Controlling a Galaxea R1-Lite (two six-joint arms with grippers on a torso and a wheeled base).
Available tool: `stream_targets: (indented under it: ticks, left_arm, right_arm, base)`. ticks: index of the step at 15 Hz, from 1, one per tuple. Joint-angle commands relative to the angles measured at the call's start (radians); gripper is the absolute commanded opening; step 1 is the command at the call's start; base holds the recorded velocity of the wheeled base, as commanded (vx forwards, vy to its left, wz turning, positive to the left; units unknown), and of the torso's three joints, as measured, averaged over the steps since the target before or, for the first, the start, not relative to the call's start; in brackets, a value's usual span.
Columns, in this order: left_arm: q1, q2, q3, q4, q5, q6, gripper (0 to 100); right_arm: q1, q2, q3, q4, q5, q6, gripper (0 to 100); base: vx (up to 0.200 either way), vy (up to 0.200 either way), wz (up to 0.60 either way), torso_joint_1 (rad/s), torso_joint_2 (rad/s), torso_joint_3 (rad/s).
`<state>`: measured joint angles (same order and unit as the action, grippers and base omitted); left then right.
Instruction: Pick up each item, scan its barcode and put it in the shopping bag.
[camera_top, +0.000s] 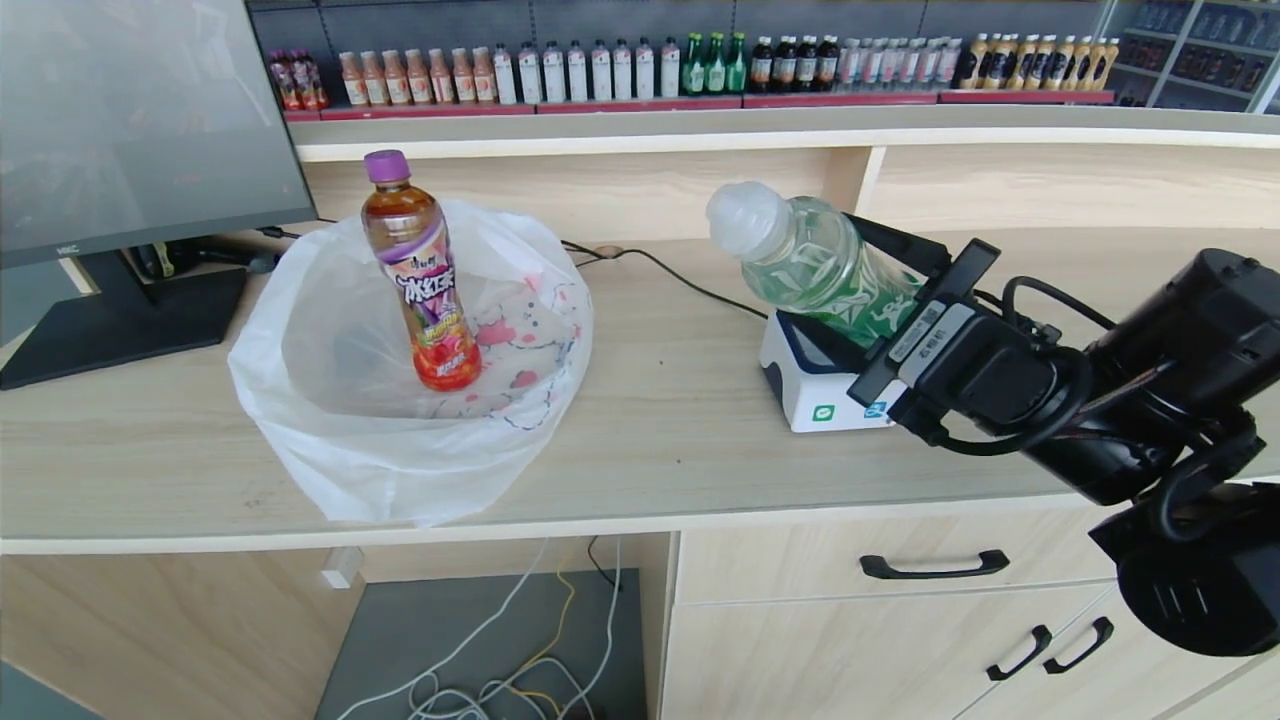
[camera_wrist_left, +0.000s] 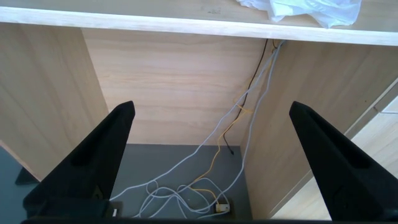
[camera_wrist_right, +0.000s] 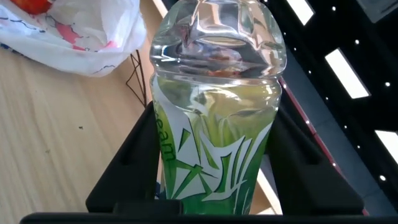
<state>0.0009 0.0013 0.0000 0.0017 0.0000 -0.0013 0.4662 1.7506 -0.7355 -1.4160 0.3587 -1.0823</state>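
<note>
**A:** What carries everything here?

**B:** A long pale wood-grain worktop (camera_top: 660, 420). A dark flat monitor (camera_top: 140, 120) stands at its far left corner, and behind it a shelf of assorted drink bottles (camera_top: 640, 70) runs along the back wall.

**A:** And the bag?

**B:** The white, thin plastic shopping bag (camera_top: 330, 440) sits open-mouthed on the worktop's left half. A tall orange-red tea bottle with a purple cap (camera_top: 425, 290) stands upright inside it.

**A:** Which arm has the item?

**B:** The right. The right gripper (camera_top: 850, 300) has its jaws clamped on the lower body of a clear plastic bottle with a green-and-white label (camera_top: 810, 265). The bottle is tilted, its long axis running from the jaws up and leftward, with the white cap toward the bag. It hangs just above a small white box scanner (camera_top: 810, 390).

**A:** So the step is scanning?

**B:** I judge so. The bag then lies to the left of the jaws, across a bare stretch of worktop.

**A:** Anything in the way?

**B:** The standing tea bottle takes up the middle of the bag, so the drop likely wants the near-right side. A thin black cable (camera_top: 680, 280) trails behind, off that path.

**A:** The other arm?

**B:** The left gripper (camera_wrist_left: 211, 168) hangs below the worktop edge, jaws wide apart and holding nothing, over loose floor cables (camera_wrist_left: 186, 193).
</note>
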Motion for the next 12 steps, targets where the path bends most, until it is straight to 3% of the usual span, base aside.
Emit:
stream_targets:
  ticks: [1, 12]
  left_arm:
    - [0.001, 0.0, 0.0, 0.0, 0.0, 0.0, 100]
    - [0.001, 0.0, 0.0, 0.0, 0.0, 0.0, 100]
  right_arm:
    - [-0.006, 0.006, -0.005, -0.001, 0.008, 0.001, 0]
    - [-0.008, 0.026, -0.012, 0.0, 0.031, -0.001, 0]
  base:
    - [0.0, 0.0, 0.0, 0.0, 0.0, 0.0]
    - [0.0, 0.0, 0.0, 0.0, 0.0, 0.0]
